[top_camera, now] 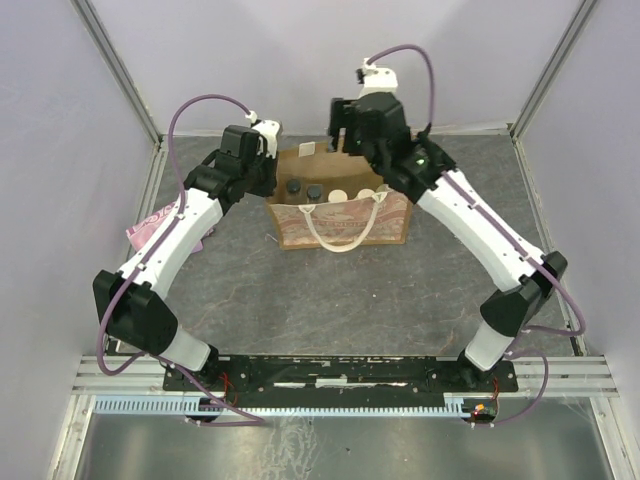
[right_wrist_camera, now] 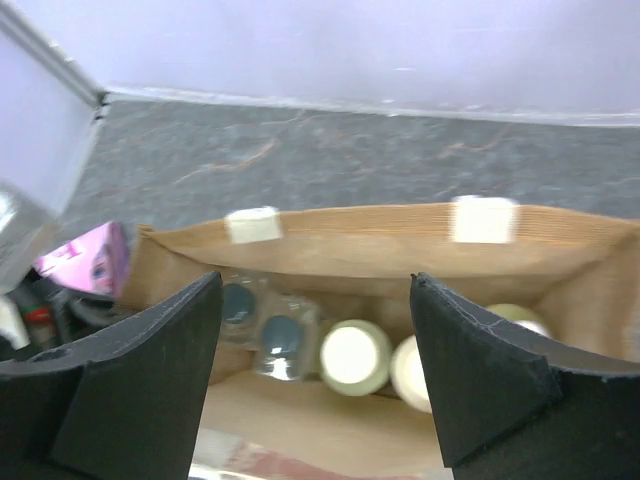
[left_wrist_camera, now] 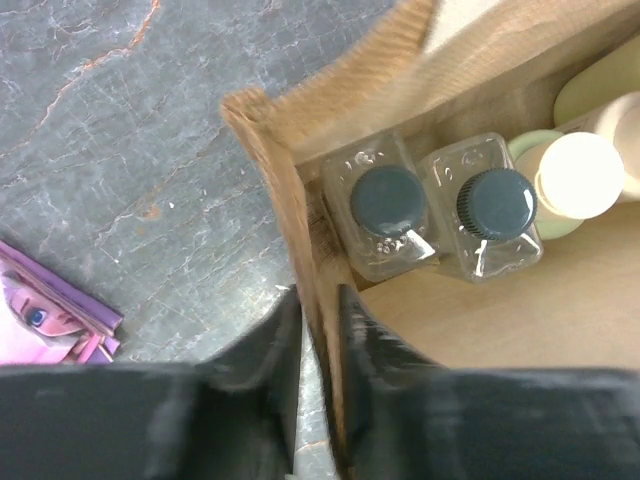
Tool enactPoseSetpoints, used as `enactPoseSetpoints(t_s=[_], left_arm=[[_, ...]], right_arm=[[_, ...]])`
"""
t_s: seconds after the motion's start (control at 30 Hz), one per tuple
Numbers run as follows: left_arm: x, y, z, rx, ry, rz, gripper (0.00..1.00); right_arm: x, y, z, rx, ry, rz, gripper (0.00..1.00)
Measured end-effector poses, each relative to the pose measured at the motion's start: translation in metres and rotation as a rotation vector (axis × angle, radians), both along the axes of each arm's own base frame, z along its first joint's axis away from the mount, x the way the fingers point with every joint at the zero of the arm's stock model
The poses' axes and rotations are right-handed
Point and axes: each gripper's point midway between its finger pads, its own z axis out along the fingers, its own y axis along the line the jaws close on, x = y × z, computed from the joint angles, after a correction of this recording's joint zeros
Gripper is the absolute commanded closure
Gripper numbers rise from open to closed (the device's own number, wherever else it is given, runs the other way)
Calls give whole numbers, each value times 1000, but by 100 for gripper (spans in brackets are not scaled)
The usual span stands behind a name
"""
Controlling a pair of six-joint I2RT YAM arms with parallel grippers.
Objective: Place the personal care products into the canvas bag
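The canvas bag [top_camera: 345, 222] stands open in the middle of the table. Inside it stand two clear bottles with black caps [left_wrist_camera: 385, 200] [left_wrist_camera: 497, 205] and pale yellow bottles with cream tops [left_wrist_camera: 580, 172]; they also show in the right wrist view [right_wrist_camera: 283, 335] [right_wrist_camera: 355, 355]. My left gripper [left_wrist_camera: 318, 305] is shut on the bag's left side wall [left_wrist_camera: 300, 240], one finger inside and one outside. My right gripper [right_wrist_camera: 315, 285] is open and empty, hovering above the bag's back rim [right_wrist_camera: 380, 235]. From the top, the left gripper [top_camera: 268, 180] is at the bag's left end and the right gripper [top_camera: 362, 150] is behind it.
A flat pink-magenta packet [top_camera: 150, 225] lies on the table left of the bag, under the left arm; it also shows in the left wrist view [left_wrist_camera: 45, 320]. The bag's cream rope handle [top_camera: 342, 232] hangs over its front panel. Enclosure walls stand close behind and at both sides.
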Motion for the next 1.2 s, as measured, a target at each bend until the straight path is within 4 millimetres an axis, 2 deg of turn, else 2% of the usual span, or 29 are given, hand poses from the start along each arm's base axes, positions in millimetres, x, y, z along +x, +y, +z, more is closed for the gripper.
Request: enactPoseSetpoints(t_s=[0.03, 0.07, 0.1, 0.13, 0.2, 0.33, 0.57, 0.73, 0.83, 0.9, 0.97, 1.1, 1.2], left_arm=[[0, -1, 1, -1, -1, -1, 55], [1, -1, 3, -4, -5, 0, 46], [1, -1, 4, -6, -8, 1, 26], [2, -2, 7, -13, -12, 5, 16], [3, -2, 12, -19, -23, 6, 8], [6, -4, 24, -32, -48, 8, 5], [14, -4, 63, -69, -128, 36, 3], [24, 3, 104, -101, -201, 67, 2], [39, 23, 121, -122, -235, 113, 2], [50, 43, 120, -151, -224, 161, 1], [64, 72, 110, -169, -197, 230, 1], [86, 126, 70, -167, -103, 384, 1], [91, 144, 41, -139, -34, 446, 1]], right_arm=[[4, -14, 5, -15, -3, -22, 17], [9, -34, 9, -42, -4, -53, 17], [10, -44, 11, -57, -6, -68, 17], [13, -59, 12, -80, -3, -93, 17], [17, -87, 13, -128, 3, -134, 17], [24, -148, 7, -225, 26, -229, 16], [48, -229, -22, -311, 111, -349, 15], [75, -287, -61, -292, 220, -423, 14], [83, -310, -87, -288, 291, -450, 14], [84, -318, -101, -290, 332, -456, 13], [84, -319, -108, -286, 354, -449, 13], [82, -322, -114, -283, 373, -449, 13], [79, -327, -125, -290, 399, -457, 13]])
